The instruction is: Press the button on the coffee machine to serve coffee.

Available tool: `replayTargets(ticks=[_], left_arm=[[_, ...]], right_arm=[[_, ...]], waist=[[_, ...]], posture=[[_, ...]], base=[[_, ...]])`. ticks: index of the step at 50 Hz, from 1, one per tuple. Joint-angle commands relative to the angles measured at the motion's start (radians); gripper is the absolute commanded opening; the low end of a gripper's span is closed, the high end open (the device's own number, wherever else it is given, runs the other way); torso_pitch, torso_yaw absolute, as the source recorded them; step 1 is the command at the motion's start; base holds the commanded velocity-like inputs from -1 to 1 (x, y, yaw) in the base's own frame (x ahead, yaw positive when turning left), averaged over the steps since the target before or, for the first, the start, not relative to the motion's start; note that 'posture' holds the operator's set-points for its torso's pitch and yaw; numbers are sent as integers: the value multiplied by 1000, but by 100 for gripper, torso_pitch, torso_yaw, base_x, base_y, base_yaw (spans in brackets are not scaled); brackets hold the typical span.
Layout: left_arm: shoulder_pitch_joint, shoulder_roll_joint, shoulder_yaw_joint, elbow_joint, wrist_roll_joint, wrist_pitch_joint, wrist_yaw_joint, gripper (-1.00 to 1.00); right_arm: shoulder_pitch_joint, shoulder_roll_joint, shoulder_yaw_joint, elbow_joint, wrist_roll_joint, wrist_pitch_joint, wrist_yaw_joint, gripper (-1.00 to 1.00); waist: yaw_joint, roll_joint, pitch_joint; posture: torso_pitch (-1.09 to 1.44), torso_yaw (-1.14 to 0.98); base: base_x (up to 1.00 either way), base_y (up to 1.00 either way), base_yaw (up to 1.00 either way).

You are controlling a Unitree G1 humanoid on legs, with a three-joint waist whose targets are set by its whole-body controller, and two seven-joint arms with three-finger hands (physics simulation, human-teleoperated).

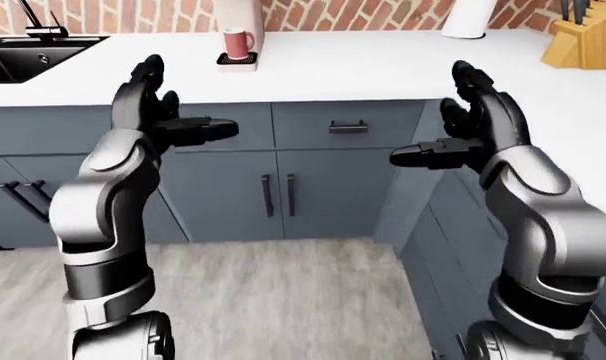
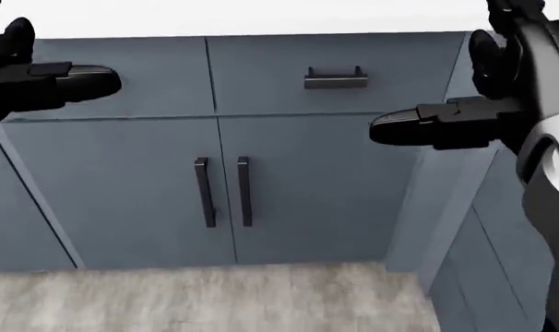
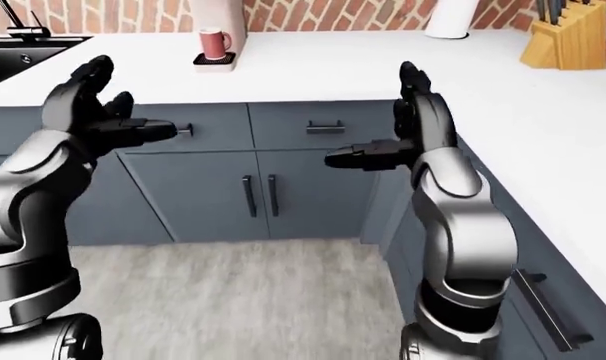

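Both glossy black robot hands, left (image 1: 158, 112) and right (image 1: 468, 124), spread wide before matte blue-grey cabinets (image 2: 289, 187).

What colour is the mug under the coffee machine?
Red, or pinkish red. The mug shows best in the left-eye view, at the top of the picture.

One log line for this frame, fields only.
phase: approach | left hand: open, raised | right hand: open, raised | mug: on machine tray | button: not visible | contact: none
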Motion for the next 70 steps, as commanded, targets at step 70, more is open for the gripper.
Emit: replayTargets(ticks=[70], left_arm=[[-658, 213, -40, 824, 58, -264, -78, 100]], right_arm=[[-737, -232, 46, 689, -29, -82, 134, 100]], waist=[[-4, 1, -20]], posture=[[0, 0]], base=[[3, 2, 0]])
